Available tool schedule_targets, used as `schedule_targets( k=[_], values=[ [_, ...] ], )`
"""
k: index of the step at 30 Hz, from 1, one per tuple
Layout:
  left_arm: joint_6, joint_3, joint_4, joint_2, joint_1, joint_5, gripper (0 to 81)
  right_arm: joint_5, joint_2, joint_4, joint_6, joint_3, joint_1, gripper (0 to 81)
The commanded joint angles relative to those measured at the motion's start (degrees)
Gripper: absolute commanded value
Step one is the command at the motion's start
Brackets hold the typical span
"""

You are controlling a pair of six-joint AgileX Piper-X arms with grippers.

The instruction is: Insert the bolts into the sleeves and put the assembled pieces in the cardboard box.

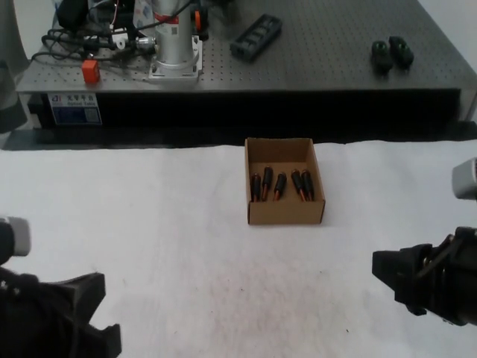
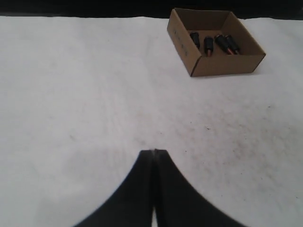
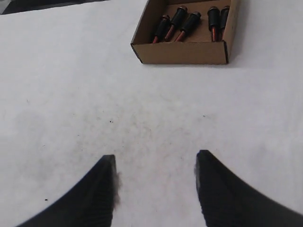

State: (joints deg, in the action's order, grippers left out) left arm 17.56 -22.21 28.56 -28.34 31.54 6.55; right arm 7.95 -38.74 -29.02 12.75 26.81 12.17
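Observation:
A small cardboard box (image 1: 287,212) sits mid-bench on the white cloth, holding several assembled black and orange pieces (image 1: 281,184). The box (image 2: 222,66) and its pieces (image 2: 208,43) lie far ahead of my left gripper (image 2: 154,152), whose fingers are shut together with nothing between them. My right gripper (image 3: 156,163) stands open above bare cloth, short of the box (image 3: 180,53) and the pieces (image 3: 182,21). In the high view the left gripper (image 1: 93,306) is at the near left corner and the right gripper (image 1: 395,276) at the near right.
A white cloth (image 1: 164,239) covers the bench. Behind it stands a perforated metal table (image 1: 320,52) with a silver post (image 1: 175,41), cables, an orange block (image 1: 90,71), a black tray (image 1: 256,36) and two dark parts (image 1: 391,52).

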Motion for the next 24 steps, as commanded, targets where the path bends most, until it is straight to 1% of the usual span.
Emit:
schedule_targets(
  k=[1, 3, 7, 10, 13, 15, 24],
  values=[
    [0.42, -0.26, 5.07, 6.75, 0.13, 0.59, 0.0, -0.33, 0.36, 0.17, 1.6, -0.58, -0.18, 38.5],
    [0.44, -0.26, 6.85, 9.23, 0.13, 0.72, 0.0, -0.08, 1.4, 1.53, 1.87, -1.49, -0.18, 38.5],
    [0.44, -0.04, 10.72, 13.18, 0.13, 0.76, 0.0, 0.85, 6.33, 4.56, 5.39, -4.2, -0.18, 38.5],
    [1.3, 1.78, 10.34, 15.77, 0.13, 0.76, 0.0, 0.84, 10.92, 4.44, 5.22, -6.94, -0.18, 38.5],
    [4.82, 3.93, 10.26, 18.48, 0.13, 0.76, 0.0, 2.98, 15.04, 3.71, 5.68, -9.69, -0.18, 38.5],
    [5.17, 4.95, 10.35, 19.7, 0.13, 0.76, 0.0, 3.52, 16.72, 3.99, 5.68, -11.55, -0.18, 38.5],
    [5.29, 8.94, 10.31, 19.98, 0.13, 0.76, 0.0, 2.93, 18.55, 7.39, 6.31, -18.88, -0.18, 38.5]
  ],
)
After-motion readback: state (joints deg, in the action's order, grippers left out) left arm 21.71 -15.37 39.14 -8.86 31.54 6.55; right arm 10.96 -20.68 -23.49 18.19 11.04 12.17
